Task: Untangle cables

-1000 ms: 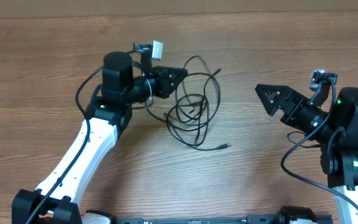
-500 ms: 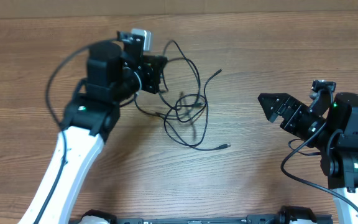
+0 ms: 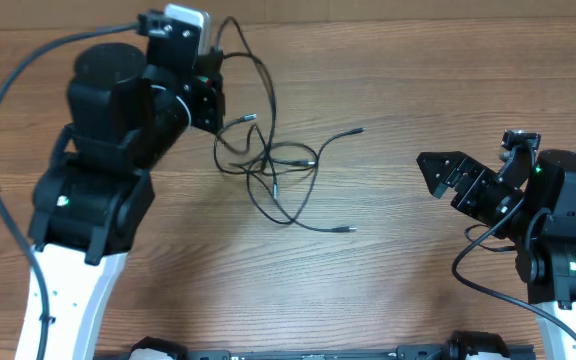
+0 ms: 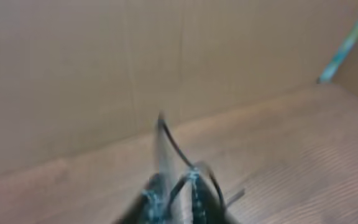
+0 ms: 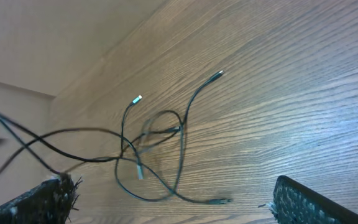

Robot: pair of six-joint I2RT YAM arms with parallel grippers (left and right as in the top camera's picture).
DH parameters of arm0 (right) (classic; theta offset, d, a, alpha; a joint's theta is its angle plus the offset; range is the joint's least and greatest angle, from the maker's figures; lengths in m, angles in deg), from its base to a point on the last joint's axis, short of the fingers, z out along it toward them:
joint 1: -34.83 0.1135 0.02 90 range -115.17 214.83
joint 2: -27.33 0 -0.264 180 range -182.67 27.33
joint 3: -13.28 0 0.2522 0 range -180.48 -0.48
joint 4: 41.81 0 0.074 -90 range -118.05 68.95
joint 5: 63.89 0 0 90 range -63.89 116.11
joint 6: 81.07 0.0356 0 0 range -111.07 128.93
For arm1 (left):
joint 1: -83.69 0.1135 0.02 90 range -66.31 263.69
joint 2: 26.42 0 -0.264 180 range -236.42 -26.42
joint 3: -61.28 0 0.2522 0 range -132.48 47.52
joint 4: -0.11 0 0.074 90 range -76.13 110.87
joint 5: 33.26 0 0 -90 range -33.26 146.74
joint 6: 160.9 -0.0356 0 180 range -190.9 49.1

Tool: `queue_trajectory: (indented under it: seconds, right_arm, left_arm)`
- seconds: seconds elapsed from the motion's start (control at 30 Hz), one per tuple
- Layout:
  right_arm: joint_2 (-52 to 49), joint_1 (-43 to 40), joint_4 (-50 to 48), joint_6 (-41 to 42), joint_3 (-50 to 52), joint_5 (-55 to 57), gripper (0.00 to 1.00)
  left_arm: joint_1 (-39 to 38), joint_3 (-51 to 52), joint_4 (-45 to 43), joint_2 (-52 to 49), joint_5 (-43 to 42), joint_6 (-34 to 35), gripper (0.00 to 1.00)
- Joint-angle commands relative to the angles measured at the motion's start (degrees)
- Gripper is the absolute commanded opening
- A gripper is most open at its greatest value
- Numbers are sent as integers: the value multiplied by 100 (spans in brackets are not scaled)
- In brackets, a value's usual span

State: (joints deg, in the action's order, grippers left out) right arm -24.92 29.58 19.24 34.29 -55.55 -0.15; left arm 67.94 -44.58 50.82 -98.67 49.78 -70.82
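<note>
Cables (image 3: pixel 268 165), thin black cords in a loose tangle, sprawl across the wooden table (image 3: pixel 418 80) left of centre, with strands rising to the left gripper (image 3: pixel 211 100). Blur in its wrist view hides whether its fingers clamp them. The right gripper (image 3: pixel 433 172) hangs well apart, fingers spread wide and empty.

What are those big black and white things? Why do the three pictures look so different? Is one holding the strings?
They are two robot arms at a wooden table. One picture looks down from above; the other two come from a small camera on each wrist. The strings are thin black cables, loosely tangled on the table. The left gripper, the arm's pinching part, holds some of them up; its own picture is blurry. The right gripper is open, empty and away from the cables.
</note>
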Motion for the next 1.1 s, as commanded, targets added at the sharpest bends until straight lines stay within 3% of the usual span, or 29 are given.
queue_trajectory:
  seconds: [0.0, 0.1, 0.13, 0.47, 0.83, 1.07]
  right_arm:
    - [4, -28, -2, -173, -52, 74, 100]
    - [-2, -28, 4, -170, -52, 76, 100]
    - [-2, -28, 4, -173, -52, 76, 100]
    - [-35, -28, 20, -190, -52, 70, 100]
    - [-278, -28, 103, -186, -52, -144, 100]
    - [-769, -28, 111, -188, -50, -168, 100]
  left_arm:
    - [-42, -337, 74, 118, 258, -138, 48]
    - [-39, -337, 398, 103, 682, -136, 83]
    - [-39, -337, 546, 92, 811, -136, 100]
    - [-42, -330, 1867, -79, 1058, 94, 100]
    - [-42, -323, 3423, -809, 1056, 979, 100]
    - [-46, -321, 3803, -1423, 929, 1193, 100]
